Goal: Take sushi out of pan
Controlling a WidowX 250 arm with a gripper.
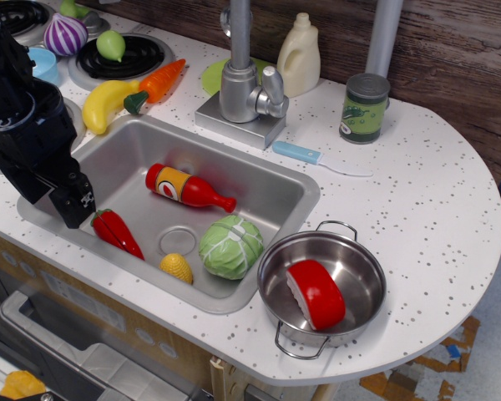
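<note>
The sushi [316, 293] lies inside the pan [363, 269], a rounded block with a glossy red top and a white base that shows as a pale band along its left edge. It sits tilted, leaning toward the pan's 5 o'clock wall. The pan is a shiny steel pot with two wire loop handles, one at 12 o'clock and one at 7 o'clock, and it stands on the speckled white worktop [426, 192] just beside the sink [267, 188].

In the sink, at the pan's 9 o'clock, sits a green cabbage [230, 246], with a small yellow corn piece [176, 268] further left and a red chili pepper [115, 232] beyond that. A red bottle with a yellow label [188, 187] lies at the pan's 10 o'clock.

The black robot arm hangs over the sink's left edge, well apart from the pan. Its fingers [73, 200] point downward; whether they are apart or together cannot be told.
</note>
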